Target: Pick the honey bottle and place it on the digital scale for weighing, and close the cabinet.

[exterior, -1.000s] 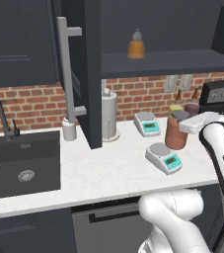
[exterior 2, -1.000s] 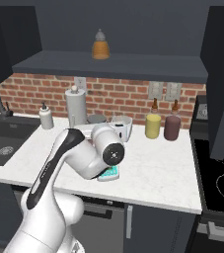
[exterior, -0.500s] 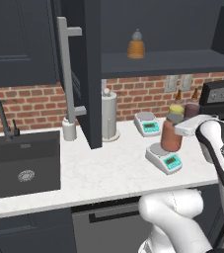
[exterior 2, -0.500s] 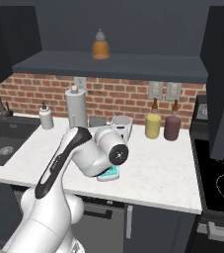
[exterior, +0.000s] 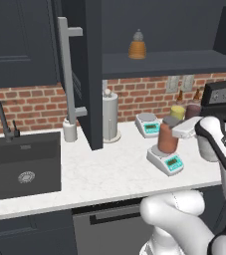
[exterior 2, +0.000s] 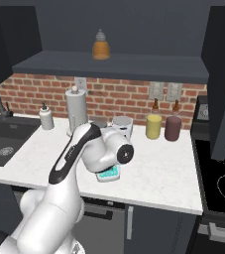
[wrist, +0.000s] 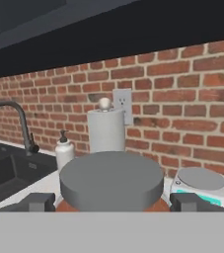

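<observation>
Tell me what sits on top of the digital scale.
The honey bottle stands on the digital scale, covering its weighing plate; the teal display front stays visible. The tool flanks the bottle's grey lid; contact between bottle base and plate is visible.

White arm bent sharply at the elbow, wrist level, gripper (wrist: pixel 111 202) fingers (wrist: pixel 39 201) spread either side of a jar

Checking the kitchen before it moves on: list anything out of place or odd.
The cabinet door stands wide open, jutting out over the counter. Otherwise tidy: the honey bottle sits upright on the digital scale, nothing spilled.
</observation>
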